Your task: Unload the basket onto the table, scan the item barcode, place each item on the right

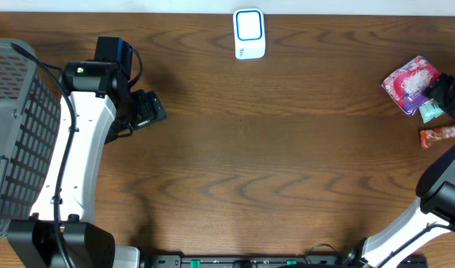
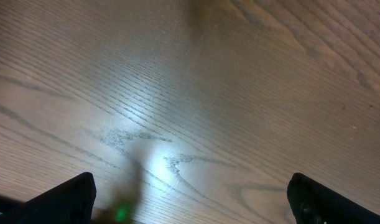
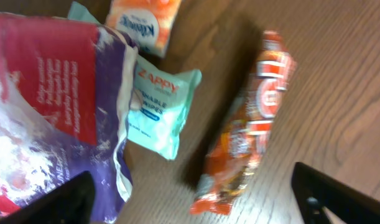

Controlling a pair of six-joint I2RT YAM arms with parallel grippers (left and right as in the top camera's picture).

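Barcode scanner [image 1: 249,33]: white, blue-framed, at 12 o'clock edge of worktop [image 1: 287,164]. Items clustered at 3 o'clock edge: pink-purple bag [image 1: 410,80], teal wipes pack [image 1: 430,112] tucked partly under it, orange snack packet [image 1: 440,135] just beside wipes. Kleenex tissue pack [image 3: 143,18] shows in right wrist view only. Right jaws wide above cluster, holding nothing. Left jaws wide over bare wood, near grey basket [image 1: 11,134] at 9 o'clock.

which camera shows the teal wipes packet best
The right wrist view: the teal wipes packet is close up with its lettering partly readable, its left side overlapped by the pink bag. Overhead shows only a small teal corner of it near the frame's right edge. The left wrist view does not show it.
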